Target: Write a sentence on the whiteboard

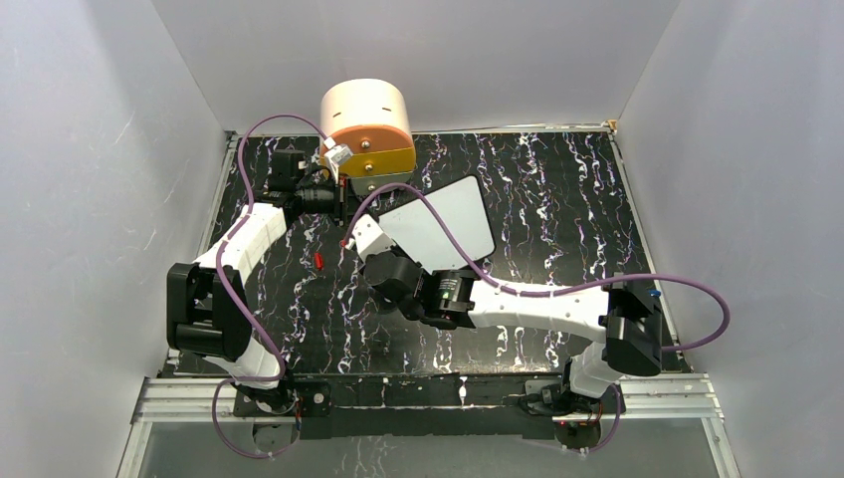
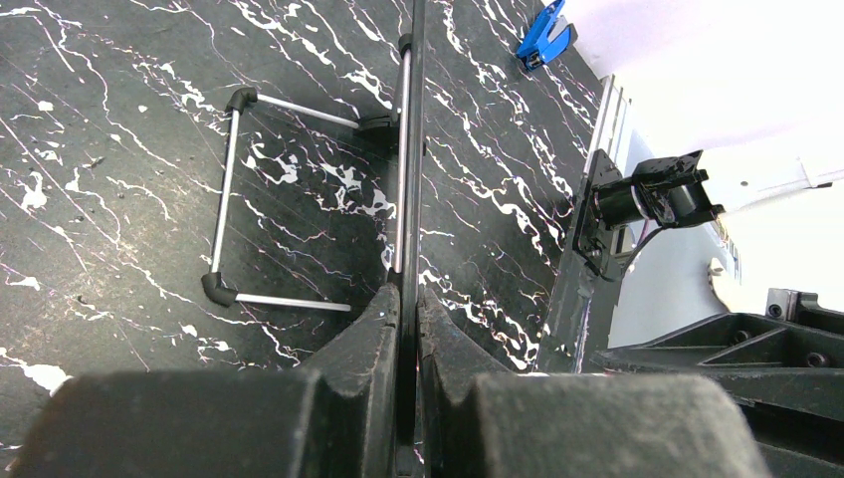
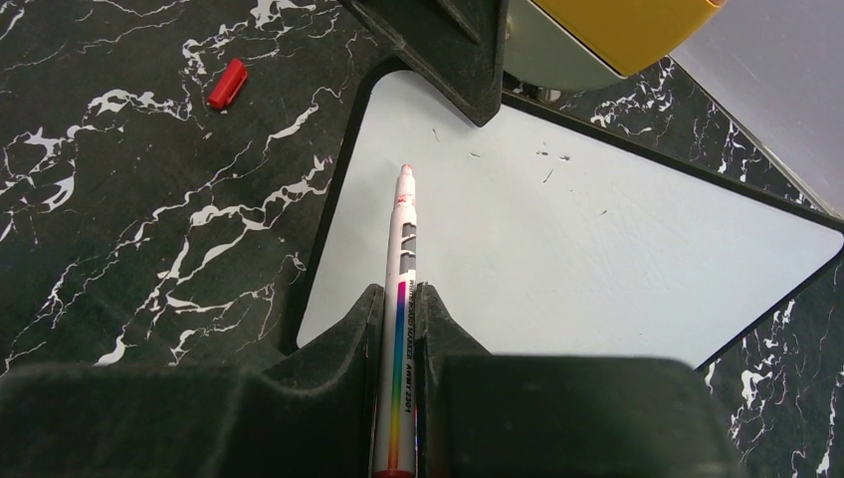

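Note:
The whiteboard [image 1: 443, 224] [image 3: 597, 239] lies tilted behind the table's middle, blank except for a few tiny specks. No sentence shows on it. My right gripper [image 1: 370, 227] [image 3: 400, 291] is shut on a white marker [image 3: 405, 239] with a rainbow stripe. The marker's uncapped red tip is over the board near its left corner. My left gripper [image 1: 343, 202] [image 2: 408, 294] is shut on the whiteboard's thin black rim [image 2: 410, 149], seen edge-on. Its black fingers [image 3: 448, 50] cover the board's left corner. The board's wire stand [image 2: 229, 199] sticks out on the left.
The red marker cap [image 1: 318, 260] [image 3: 227, 83] lies on the black marble table left of the board. A round cream and orange drawer unit [image 1: 368, 129] [image 3: 617, 30] stands just behind the board. A blue clip [image 2: 544, 35] lies far off. White walls enclose the table.

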Available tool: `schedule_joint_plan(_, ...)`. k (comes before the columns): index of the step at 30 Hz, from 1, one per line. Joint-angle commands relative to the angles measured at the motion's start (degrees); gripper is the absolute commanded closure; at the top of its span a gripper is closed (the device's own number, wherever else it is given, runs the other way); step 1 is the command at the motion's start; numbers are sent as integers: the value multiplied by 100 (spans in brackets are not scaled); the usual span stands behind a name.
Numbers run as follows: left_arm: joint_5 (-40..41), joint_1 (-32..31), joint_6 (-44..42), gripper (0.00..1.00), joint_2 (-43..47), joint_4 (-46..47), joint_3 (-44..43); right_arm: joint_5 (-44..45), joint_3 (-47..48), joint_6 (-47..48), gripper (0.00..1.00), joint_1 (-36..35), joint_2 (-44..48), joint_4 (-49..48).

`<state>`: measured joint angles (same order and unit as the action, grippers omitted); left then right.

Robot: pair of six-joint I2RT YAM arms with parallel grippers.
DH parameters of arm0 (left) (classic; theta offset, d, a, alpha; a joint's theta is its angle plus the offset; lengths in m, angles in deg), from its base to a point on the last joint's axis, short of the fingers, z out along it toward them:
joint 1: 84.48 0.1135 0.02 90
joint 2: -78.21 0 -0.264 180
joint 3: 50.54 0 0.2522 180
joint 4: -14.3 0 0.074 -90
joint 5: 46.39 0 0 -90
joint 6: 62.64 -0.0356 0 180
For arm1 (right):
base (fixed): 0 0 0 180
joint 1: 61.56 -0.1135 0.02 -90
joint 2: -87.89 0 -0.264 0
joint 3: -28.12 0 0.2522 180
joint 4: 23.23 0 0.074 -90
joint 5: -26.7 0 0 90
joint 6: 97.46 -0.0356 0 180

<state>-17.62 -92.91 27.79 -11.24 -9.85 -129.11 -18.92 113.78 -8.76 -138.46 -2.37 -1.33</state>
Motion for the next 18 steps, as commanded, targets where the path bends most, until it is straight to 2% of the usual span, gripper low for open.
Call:
schedule_joint_plan(1, 305, -45, -81, 100, 103, -209, 116, 176, 349, -63, 100, -26, -52, -75)
schedule_joint_plan(18, 315, -45, -82, 100, 103, -210, 125, 145, 467, -191, 100, -19, -123, 72)
